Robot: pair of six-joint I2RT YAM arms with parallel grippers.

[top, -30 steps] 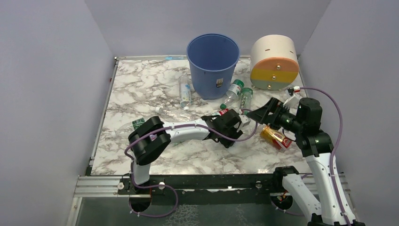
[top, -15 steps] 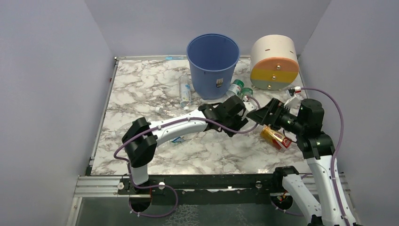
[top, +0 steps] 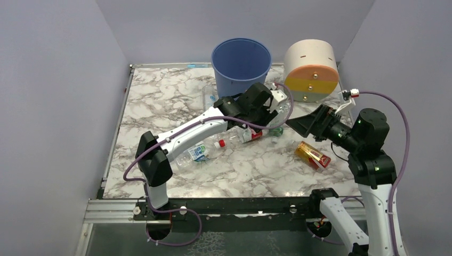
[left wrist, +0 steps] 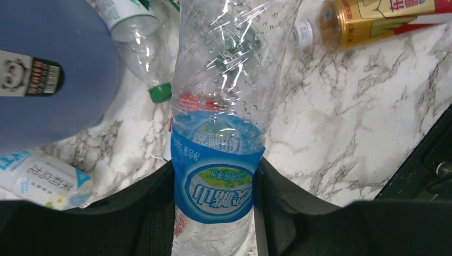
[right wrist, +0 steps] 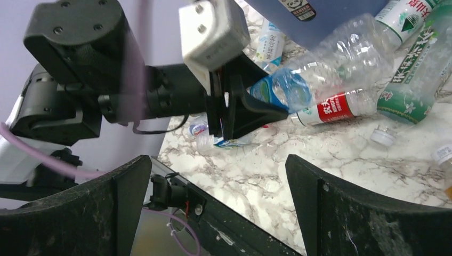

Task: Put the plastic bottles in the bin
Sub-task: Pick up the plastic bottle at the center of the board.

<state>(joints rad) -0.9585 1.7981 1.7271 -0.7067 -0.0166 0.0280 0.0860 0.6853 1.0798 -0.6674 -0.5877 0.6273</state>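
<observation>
My left gripper (top: 265, 104) is shut on a clear plastic bottle with a blue label (left wrist: 217, 176) and holds it off the table, just in front of the blue bin (top: 226, 80). The bin's sticker side (left wrist: 48, 69) shows close on the left in the left wrist view. My right gripper (top: 300, 123) hangs open and empty to the right of the held bottle (right wrist: 330, 61). More plastic bottles lie on the marble: a red-labelled one (top: 240, 137), a blue-labelled one (top: 192, 153), and green-labelled ones (right wrist: 416, 80) by the bin's foot.
A cream drum with orange and yellow bands (top: 311, 69) stands right of the bin. A gold and red-labelled bottle (top: 313, 155) lies on the table under my right arm. A loose white cap (right wrist: 382, 136) lies near the green-labelled bottles.
My left arm has risen and reached farther toward the bin, carrying the blue-labelled bottle. My right arm has risen, still open.
</observation>
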